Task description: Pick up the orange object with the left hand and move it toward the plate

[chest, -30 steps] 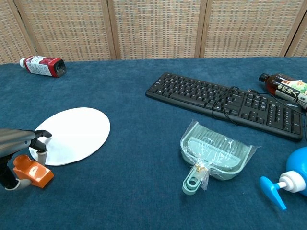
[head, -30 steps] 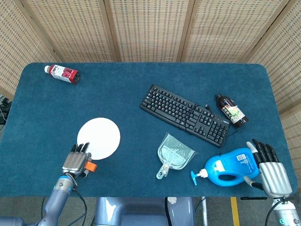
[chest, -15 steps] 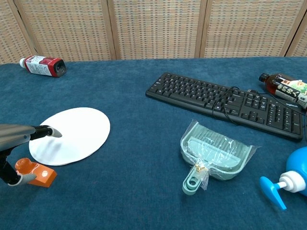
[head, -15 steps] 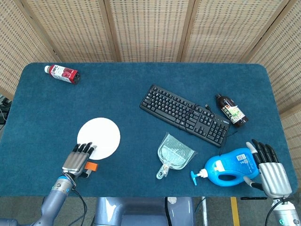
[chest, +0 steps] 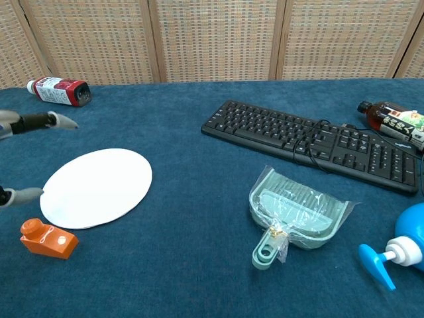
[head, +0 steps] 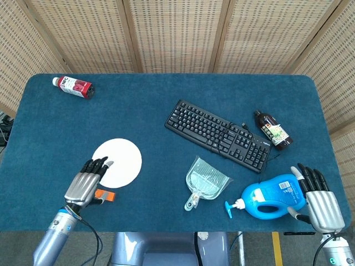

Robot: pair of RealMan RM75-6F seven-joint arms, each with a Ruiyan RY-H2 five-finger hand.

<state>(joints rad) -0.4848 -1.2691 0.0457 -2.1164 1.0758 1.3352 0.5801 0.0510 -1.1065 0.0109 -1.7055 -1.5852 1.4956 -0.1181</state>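
The orange object (chest: 48, 239) is a small block with a round knob, lying on the blue cloth just in front of the white plate (chest: 97, 187). In the head view the orange object (head: 105, 195) peeks out beside my left hand (head: 84, 184), which hovers above it with fingers spread and holds nothing. In the chest view only the fingertips (chest: 41, 121) of that hand show at the left edge, raised well above the cloth. My right hand (head: 321, 203) hovers open over the table's near right corner beside the blue spray bottle (head: 272, 197).
A black keyboard (head: 218, 134) lies in the middle right, a dark bottle (head: 273, 130) beyond it. A pale green dustpan (head: 204, 182) in plastic wrap sits in front of the keyboard. A red-labelled bottle (head: 73, 86) lies at the far left corner.
My left hand let go of the orange object, opened its fingers and rose away from it. The object dropped flat onto the cloth in front of the plate. My right hand stayed still.
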